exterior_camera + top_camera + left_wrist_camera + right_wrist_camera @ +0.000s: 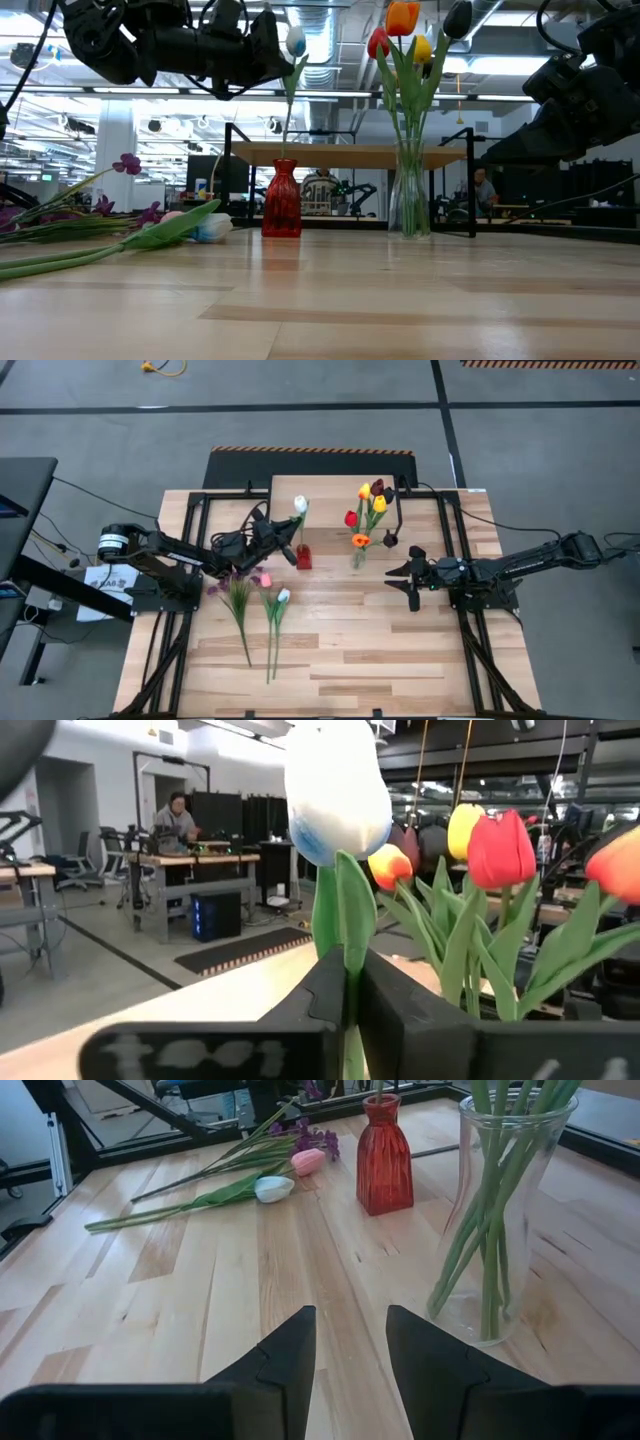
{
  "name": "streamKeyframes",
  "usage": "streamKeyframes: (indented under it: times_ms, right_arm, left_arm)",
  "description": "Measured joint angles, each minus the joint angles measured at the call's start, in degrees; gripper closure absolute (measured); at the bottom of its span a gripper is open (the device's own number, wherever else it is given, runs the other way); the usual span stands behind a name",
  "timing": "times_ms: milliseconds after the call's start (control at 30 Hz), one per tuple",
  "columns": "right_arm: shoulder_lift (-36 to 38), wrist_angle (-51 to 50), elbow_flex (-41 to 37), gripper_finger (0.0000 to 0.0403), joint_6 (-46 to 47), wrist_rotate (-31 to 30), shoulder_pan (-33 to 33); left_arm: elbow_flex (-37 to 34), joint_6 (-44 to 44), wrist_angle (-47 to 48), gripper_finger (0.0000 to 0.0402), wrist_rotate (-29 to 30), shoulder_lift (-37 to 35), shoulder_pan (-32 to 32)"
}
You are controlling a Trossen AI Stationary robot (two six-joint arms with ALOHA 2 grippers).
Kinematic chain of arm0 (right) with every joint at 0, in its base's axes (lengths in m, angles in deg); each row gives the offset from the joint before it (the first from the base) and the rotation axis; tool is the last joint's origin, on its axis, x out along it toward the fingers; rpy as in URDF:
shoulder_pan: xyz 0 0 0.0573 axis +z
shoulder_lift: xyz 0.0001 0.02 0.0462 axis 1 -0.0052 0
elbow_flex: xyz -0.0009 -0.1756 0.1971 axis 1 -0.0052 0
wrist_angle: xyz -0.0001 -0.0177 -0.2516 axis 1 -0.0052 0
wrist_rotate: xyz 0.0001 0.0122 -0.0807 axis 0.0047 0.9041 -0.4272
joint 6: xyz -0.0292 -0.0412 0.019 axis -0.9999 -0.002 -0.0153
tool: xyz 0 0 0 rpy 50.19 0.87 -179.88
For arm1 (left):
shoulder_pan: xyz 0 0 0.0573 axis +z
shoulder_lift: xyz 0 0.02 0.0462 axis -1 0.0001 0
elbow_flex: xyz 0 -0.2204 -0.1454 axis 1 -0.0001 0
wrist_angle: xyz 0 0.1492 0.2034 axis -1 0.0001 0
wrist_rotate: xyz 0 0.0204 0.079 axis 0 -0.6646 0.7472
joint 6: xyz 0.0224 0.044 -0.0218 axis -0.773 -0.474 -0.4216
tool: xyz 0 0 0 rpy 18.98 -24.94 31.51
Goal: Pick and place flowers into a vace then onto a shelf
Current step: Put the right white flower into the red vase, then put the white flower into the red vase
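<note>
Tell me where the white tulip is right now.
In the high view, the white tulip stands left of centre with its stem in the small red vase, pinched by the left gripper; the clear glass vase stands to its right.

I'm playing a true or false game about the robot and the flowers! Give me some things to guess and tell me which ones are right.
1. The left gripper is pinching the stem of a white tulip. True.
2. The red vase is lying on its side. False: it stands upright.
3. The right gripper is holding a flower. False: its fingers are open with nothing between them.
4. The clear glass vase has several tulips in it. True.
5. Every flower is already in a vase. False: a few flowers lie flat on the table.
</note>
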Motion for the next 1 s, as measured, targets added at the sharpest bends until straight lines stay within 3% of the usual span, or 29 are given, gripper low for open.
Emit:
streamKeyframes:
  times_ms: [500, 800, 1000]
  right_arm:
    - [0.0, -0.7, 0.0, 0.0285, 1.5, 0.1, 0.0]
    - [0.0, -2.0, 0.0, 0.0285, 2.6, 0.2, 0.0]
    - [0.0, -2.2, 0.0, 0.0285, 2.7, 0.2, 0.0]
  left_arm:
    - [0.0, 1.0, 5.6, 0.0285, 0.1, 0.0, -4.1]
    - [0.0, 1.1, 10.8, 0.0271, 5.8, -0.9, -9.9]
    - [0.0, 2.7, 19.2, 0.0271, 10.7, -6.8, -16.4]
